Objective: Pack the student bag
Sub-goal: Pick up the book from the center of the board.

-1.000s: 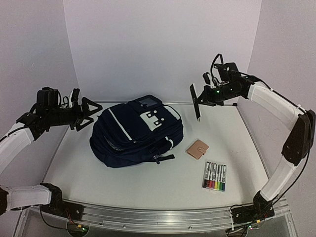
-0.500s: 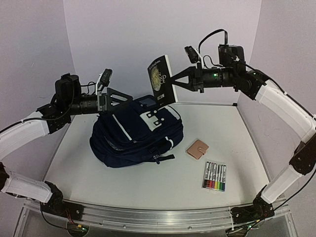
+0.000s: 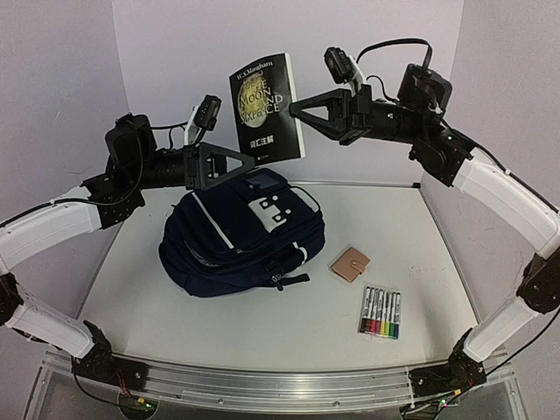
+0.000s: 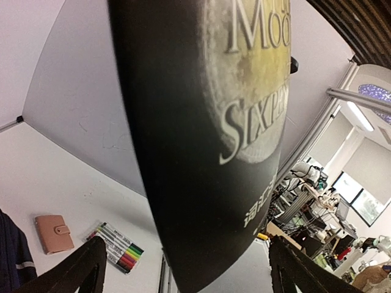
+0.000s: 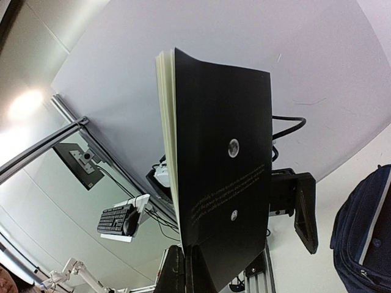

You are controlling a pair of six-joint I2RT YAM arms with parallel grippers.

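Note:
The student bag (image 3: 241, 232) lies on the table, navy blue with white stripes; a corner of it shows in the right wrist view (image 5: 363, 238). My right gripper (image 3: 291, 105) is shut on the edge of a black paperback book (image 3: 267, 105), holding it upright in the air above the bag's far end. The right wrist view has its fingers (image 5: 190, 247) clamped on the book (image 5: 220, 171). My left gripper (image 3: 248, 159) is open at the book's lower edge. In the left wrist view the book's cover (image 4: 201, 122) fills the space between the spread fingers (image 4: 85, 268).
A tan wallet (image 3: 350, 263) lies on the table right of the bag, with a pack of coloured markers (image 3: 381, 313) nearer the front. Both also show in the left wrist view, wallet (image 4: 52, 232) and markers (image 4: 119, 247). White walls close the back and sides.
The right arm swung the book from the far right to above the bag, turning its cover to the camera. The left arm rose and reached in to the book.

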